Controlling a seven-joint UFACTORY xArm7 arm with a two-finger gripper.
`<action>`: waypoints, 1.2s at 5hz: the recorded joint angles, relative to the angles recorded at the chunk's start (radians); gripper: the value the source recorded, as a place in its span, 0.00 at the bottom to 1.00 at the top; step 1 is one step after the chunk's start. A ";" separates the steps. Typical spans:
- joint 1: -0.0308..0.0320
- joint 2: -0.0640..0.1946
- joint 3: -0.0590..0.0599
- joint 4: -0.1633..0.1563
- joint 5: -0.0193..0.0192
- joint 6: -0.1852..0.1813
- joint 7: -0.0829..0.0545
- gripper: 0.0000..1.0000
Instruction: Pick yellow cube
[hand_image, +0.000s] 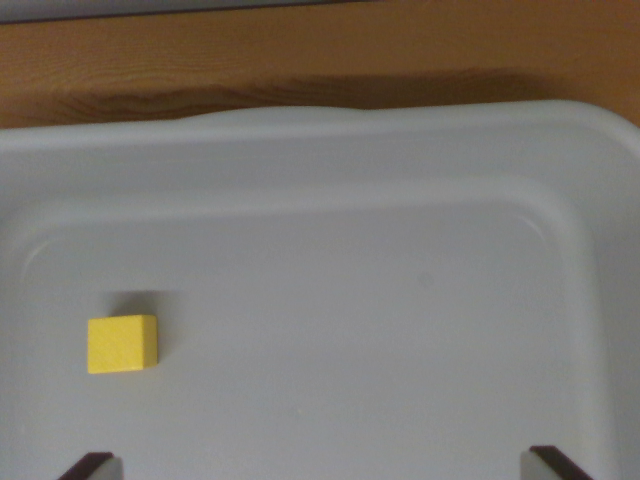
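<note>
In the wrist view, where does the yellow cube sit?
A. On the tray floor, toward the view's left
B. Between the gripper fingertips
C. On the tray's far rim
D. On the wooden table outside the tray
A: the yellow cube rests on the grey tray floor at the wrist view's left, clear of both fingertips.

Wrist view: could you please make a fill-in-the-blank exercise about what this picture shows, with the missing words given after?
1. The cube lying in the tray is ____ in colour.
2. The cube lies toward the wrist view's ____ side.
3. The tray is grey and stands on a surface made of ____.
4. The two fingertips of the claw stand far apart at the bottom edge, so the claw is ____.

Missing words: yellow; left; wood; open
</note>
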 joint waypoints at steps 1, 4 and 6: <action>0.0000 0.000 0.000 0.000 0.0000 0.000 0.000 0.00; 0.0084 0.032 0.008 -0.019 -0.0021 -0.040 0.012 0.00; 0.0144 0.054 0.014 -0.032 -0.0036 -0.069 0.020 0.00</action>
